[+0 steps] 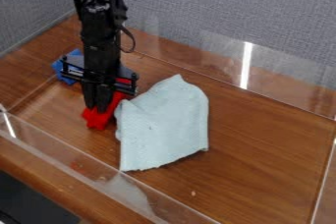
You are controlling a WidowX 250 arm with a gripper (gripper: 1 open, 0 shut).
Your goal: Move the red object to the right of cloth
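Observation:
The red object (96,118) is a bright red bar lying on the wooden table just left of the cloth; only its near end shows below the fingers. My gripper (100,95) points straight down over it, black fingers drawn together and shut on the bar's middle. The cloth (165,122) is a pale blue-green rumpled towel, spread to the right of the gripper, its left edge almost touching the red bar.
A small blue cube (63,68) sits behind and left of the gripper. Clear plastic walls (250,61) ring the wooden table (262,159). Bare wood lies to the right of the cloth.

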